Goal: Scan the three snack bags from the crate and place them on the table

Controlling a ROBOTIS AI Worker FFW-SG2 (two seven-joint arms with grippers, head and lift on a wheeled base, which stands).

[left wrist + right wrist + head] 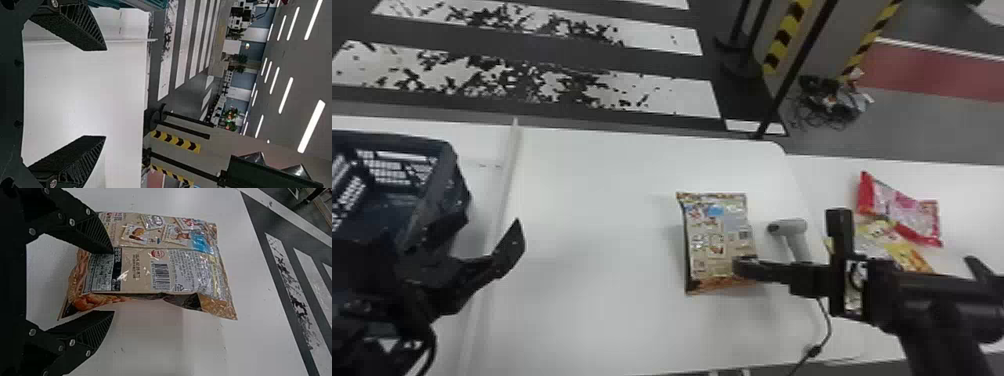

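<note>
the left gripper (pixel 488 231) has its two fingers (pixel 84 31) spread apart against the white table (pixel 86 86), part of the crate (pixel 147 3) showing near one; beyond are white floor stripes (pixel 182 51), yellow-and-black bands (pixel 176 141) and bright ceiling lights (pixel 311 127)

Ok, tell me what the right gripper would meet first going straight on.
Probably the beige snack bag: one finger of the right gripper overlaps it in view, though depth is unclear.
</note>
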